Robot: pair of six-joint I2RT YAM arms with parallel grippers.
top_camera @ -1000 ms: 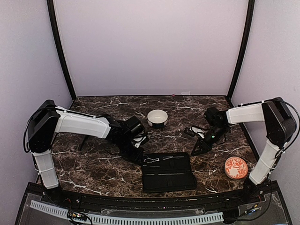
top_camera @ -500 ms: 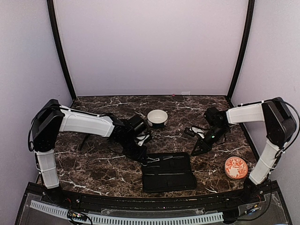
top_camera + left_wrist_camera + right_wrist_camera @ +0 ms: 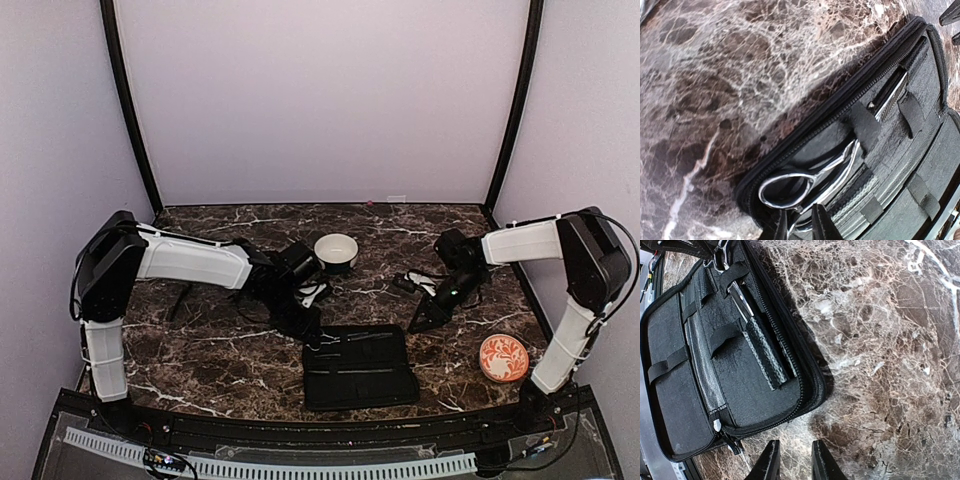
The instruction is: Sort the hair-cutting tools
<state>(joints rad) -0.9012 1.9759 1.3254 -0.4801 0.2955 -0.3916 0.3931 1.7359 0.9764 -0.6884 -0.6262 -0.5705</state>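
Note:
A black fabric case (image 3: 360,378) lies open on the marble table, near the front middle. Silver scissors (image 3: 837,162) lie in its left end, blades under a strap and ring handle outward; in the top view they show as a thin glint (image 3: 330,341). My left gripper (image 3: 800,227) is shut on the scissors' handle end at the case's left edge (image 3: 312,335). A black textured stick-like tool (image 3: 765,355) sits under straps in the case (image 3: 740,390). My right gripper (image 3: 795,462) hovers just off the case's right edge (image 3: 415,322), jaws nearly together with nothing between them.
A white round bowl (image 3: 336,252) stands behind the case, close to my left arm. An orange patterned disc (image 3: 503,357) lies at the front right. Black frame posts and pale walls close in the table's sides and back.
My left gripper has moved right toward the case, and the scissors have slid further into its left end. The right arm has not moved.

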